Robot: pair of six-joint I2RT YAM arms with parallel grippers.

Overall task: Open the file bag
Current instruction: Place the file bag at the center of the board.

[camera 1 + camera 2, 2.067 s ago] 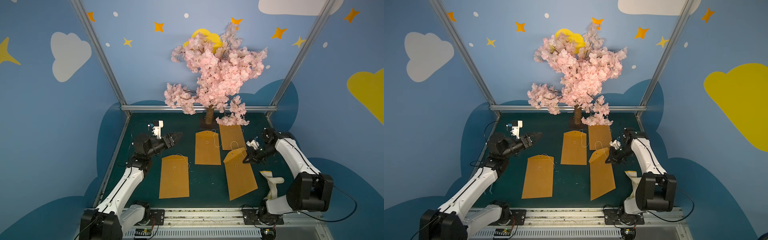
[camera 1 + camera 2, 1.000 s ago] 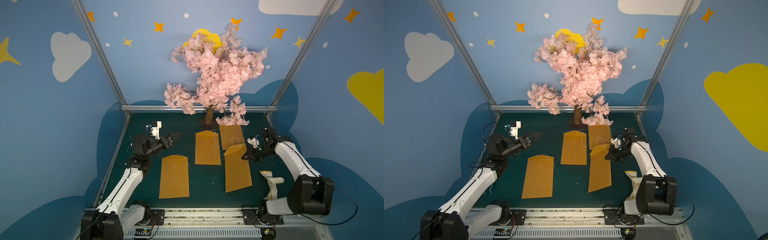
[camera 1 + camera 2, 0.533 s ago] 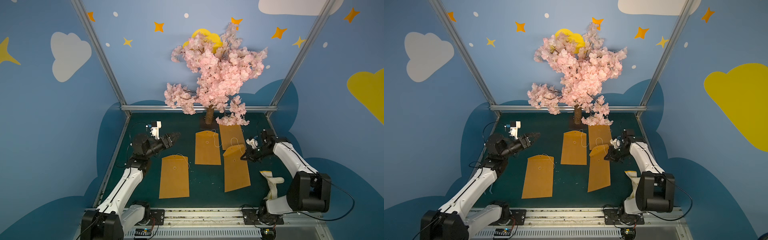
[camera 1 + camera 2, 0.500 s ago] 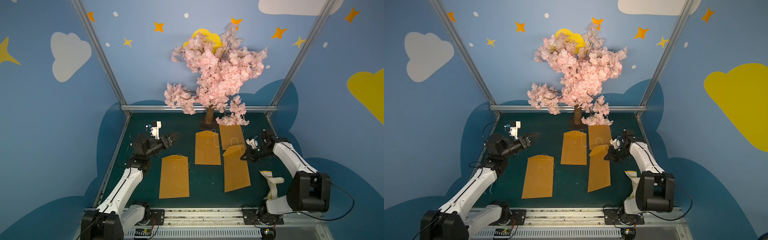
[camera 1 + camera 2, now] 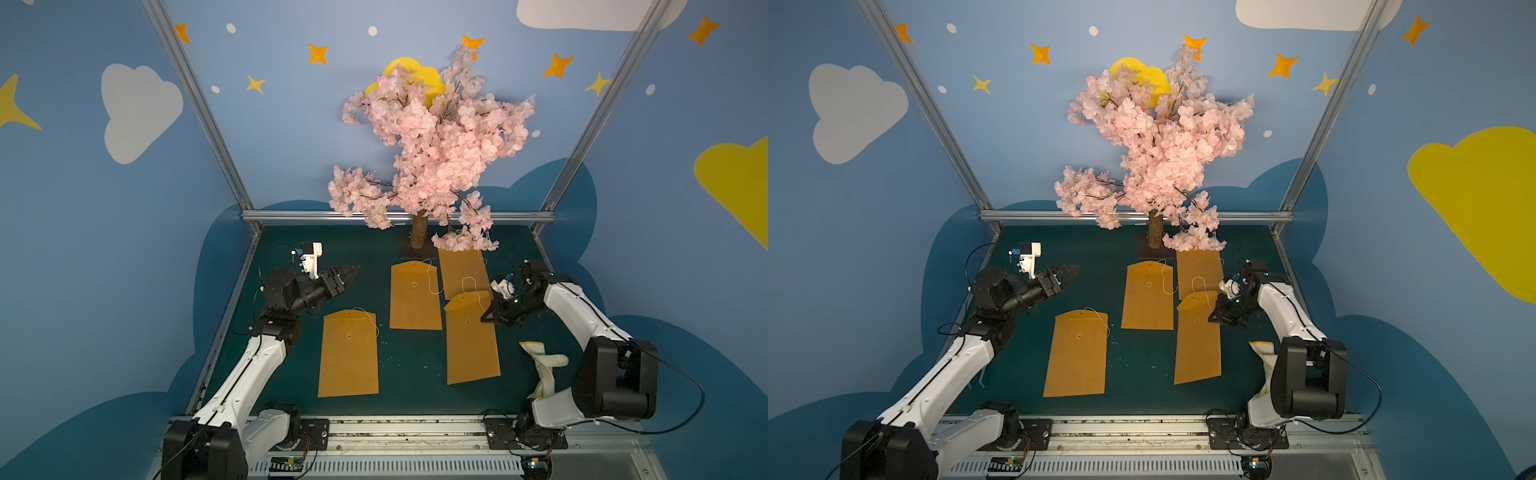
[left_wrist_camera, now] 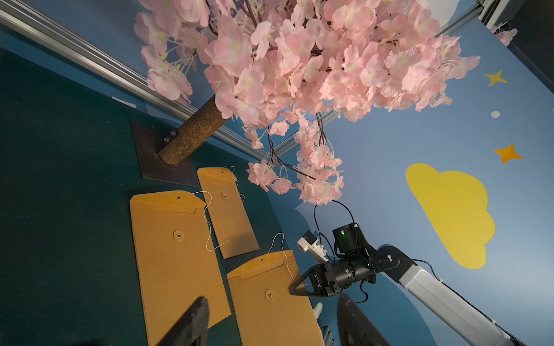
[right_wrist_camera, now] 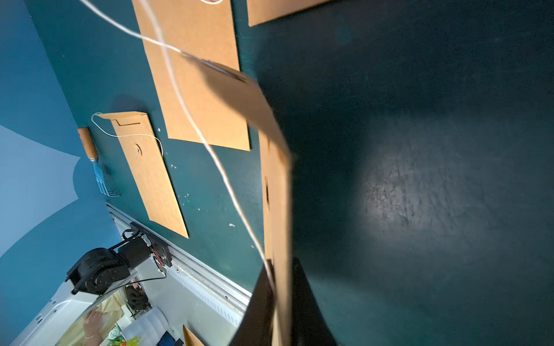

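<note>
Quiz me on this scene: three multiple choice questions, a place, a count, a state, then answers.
1. The right gripper is at: A) the tree trunk; B) the file bag nearest the right arm; C) a white cloth.
2. How many file bags are on the table? A) two; B) four; C) six.
3. The left gripper is: A) shut on a string; B) shut on a bag; C) open, empty.
Answers: B, that bag's edge sits between its jaws; B, four brown bags show; C, its fingers stand apart, nothing between.
</note>
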